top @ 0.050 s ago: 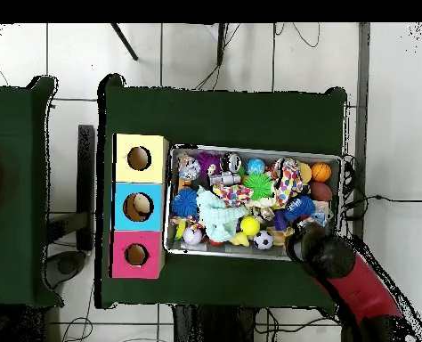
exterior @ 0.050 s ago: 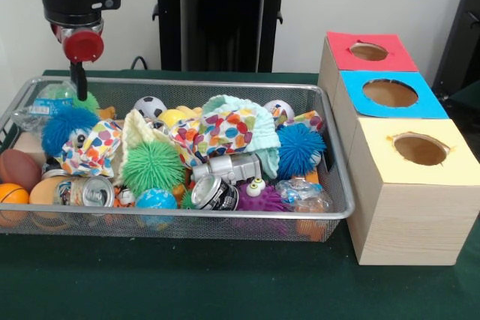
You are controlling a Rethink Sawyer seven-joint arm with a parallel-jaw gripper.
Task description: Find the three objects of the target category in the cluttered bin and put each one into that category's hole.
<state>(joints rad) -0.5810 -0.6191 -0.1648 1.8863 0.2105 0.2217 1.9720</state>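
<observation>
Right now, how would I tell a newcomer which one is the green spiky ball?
Start at the wire mesh bin left of the three wooden boxes. Look toward its front left part, just above the silver can lying on its side. The green spiky ball is the only bright green ball in full view; its spiky neighbours are blue.

Red-black arm, claw (exterior @ 0.050 s ago: pixel 79 89) pointing straight down

The front camera sat low and close, facing the wire bin (exterior @ 0.050 s ago: pixel 330 148) and boxes (exterior @ 0.050 s ago: pixel 409 177) across the table; the overhead one looked straight down from high, sharing both
</observation>
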